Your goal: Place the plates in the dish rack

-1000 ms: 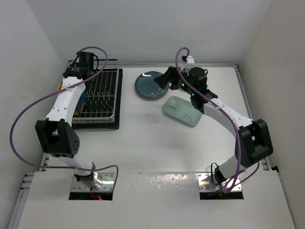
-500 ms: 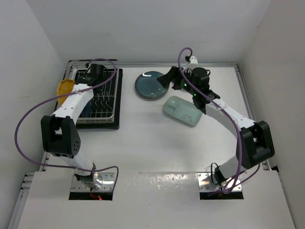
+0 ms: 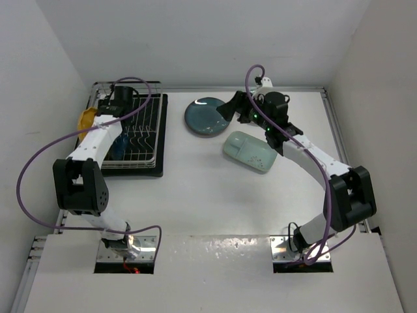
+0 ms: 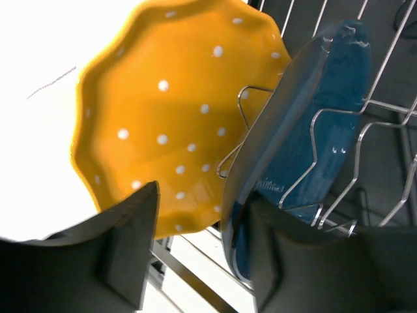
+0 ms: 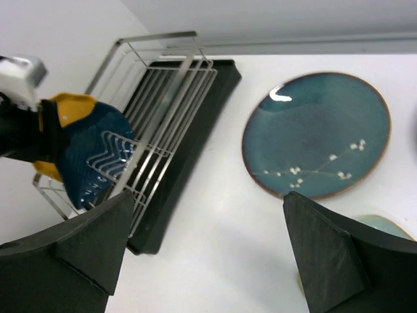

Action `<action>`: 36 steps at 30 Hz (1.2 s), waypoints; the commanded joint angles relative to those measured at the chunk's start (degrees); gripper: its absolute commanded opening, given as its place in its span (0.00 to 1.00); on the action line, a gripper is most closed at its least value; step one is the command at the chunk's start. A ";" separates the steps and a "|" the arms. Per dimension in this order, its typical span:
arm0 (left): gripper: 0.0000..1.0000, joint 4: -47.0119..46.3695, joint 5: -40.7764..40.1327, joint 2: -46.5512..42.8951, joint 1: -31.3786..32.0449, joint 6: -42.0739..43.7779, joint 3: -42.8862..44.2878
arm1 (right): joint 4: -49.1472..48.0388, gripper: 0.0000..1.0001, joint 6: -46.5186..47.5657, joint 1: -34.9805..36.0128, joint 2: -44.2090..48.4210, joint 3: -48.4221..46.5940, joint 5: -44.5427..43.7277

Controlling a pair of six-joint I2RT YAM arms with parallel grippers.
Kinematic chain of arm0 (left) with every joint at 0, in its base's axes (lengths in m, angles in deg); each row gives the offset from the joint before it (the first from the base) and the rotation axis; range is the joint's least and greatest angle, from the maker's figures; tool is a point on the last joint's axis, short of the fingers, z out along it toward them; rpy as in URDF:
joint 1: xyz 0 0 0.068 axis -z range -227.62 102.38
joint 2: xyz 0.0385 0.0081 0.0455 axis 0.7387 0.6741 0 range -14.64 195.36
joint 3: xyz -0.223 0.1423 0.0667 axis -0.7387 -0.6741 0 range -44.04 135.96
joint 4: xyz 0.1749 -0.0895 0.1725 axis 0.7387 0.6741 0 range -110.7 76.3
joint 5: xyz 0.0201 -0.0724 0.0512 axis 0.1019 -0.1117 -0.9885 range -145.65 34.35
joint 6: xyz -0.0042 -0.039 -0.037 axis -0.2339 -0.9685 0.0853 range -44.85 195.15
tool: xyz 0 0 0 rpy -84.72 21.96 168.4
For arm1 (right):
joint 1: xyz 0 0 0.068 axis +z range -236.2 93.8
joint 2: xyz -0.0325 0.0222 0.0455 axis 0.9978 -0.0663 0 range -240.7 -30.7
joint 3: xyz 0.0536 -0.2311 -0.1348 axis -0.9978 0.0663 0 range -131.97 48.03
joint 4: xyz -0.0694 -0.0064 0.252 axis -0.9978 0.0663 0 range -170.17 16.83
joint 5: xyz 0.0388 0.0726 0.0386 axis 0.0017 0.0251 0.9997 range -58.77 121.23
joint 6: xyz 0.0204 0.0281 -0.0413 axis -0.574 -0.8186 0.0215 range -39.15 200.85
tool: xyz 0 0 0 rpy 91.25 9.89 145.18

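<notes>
The dish rack (image 3: 138, 134) stands at the table's left. A yellow-orange dotted plate (image 4: 169, 117) and a dark blue wavy-edged plate (image 4: 319, 124) stand on edge in its left end, also seen as the yellow plate (image 3: 86, 119) and the blue plate (image 3: 117, 145) from above. My left gripper (image 4: 202, 257) is open just below them; the blue plate's rim lies beside its right finger (image 4: 287, 261). A dark teal round plate (image 3: 205, 116) and a pale green plate (image 3: 249, 152) lie flat on the table. My right gripper (image 5: 208, 254) hangs open over bare table beside the teal plate (image 5: 319, 134), holding nothing.
The rack (image 5: 163, 98) sits on a black tray (image 5: 195, 130) close to the left wall. White walls close in the table on the left, back and right. The right arm (image 3: 306, 153) reaches across the pale green plate.
The left jaws have opened from shut, and the yellow plate now stands at the rack's left end. The left wrist moved down. The right gripper barely moved.
</notes>
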 commanded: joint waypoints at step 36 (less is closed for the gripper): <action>0.82 13.13 32.26 -7.23 2.87 12.28 17.81 | 30.63 0.00 5.68 -20.26 -11.81 7.19 -9.63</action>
